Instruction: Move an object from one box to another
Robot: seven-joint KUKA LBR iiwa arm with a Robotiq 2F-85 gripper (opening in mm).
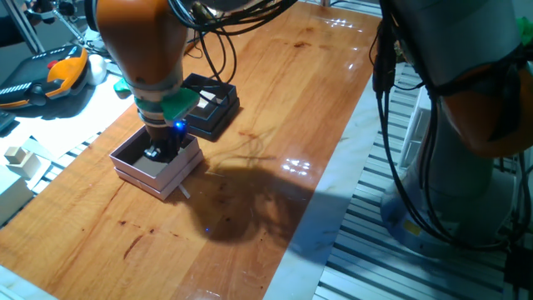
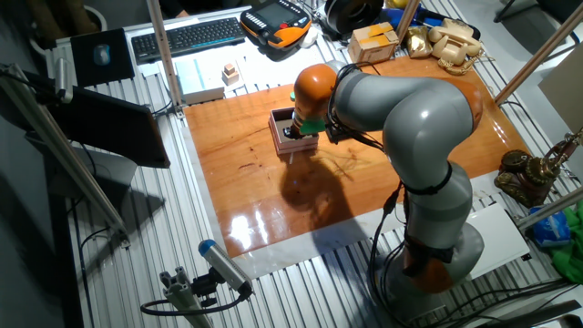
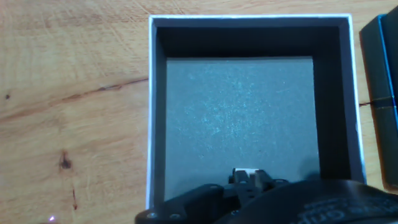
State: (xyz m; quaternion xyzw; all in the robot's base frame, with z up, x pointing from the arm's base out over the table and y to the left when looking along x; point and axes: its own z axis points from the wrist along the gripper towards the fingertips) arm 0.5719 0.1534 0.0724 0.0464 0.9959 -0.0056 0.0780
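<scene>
Your orange and grey arm reaches down over the wooden desk (image 1: 275,108), and its black two-finger hand (image 1: 156,153) sits inside the shallow square box with pale pink walls (image 1: 179,173). In one fixed view the hand's tip is low within that box, near its grey inner floor, with a small blue light glowing on the wrist just above it. The other fixed view shows the same box (image 2: 278,129) under the arm's orange wrist, near the far left part of the desk (image 2: 273,191).

The hand view looks straight down into the pink-walled box (image 3: 151,112): you see a white rim, dark inner walls and a speckled grey floor. The hand (image 3: 249,179) enters from the bottom edge, and a small pale patch shows right at its tip. You cannot tell from these pictures whether that patch is the small pale beige cube, but the fingers are nearly closed, though you cannot tell whether they are clenching or releasing. The rest of the floor shows only grey foam.

The shallow square matte black box (image 1: 212,107) stands just beyond the pink one, close beside it. Its dark edge (image 3: 380,93) shows at the right border of the hand view.
</scene>
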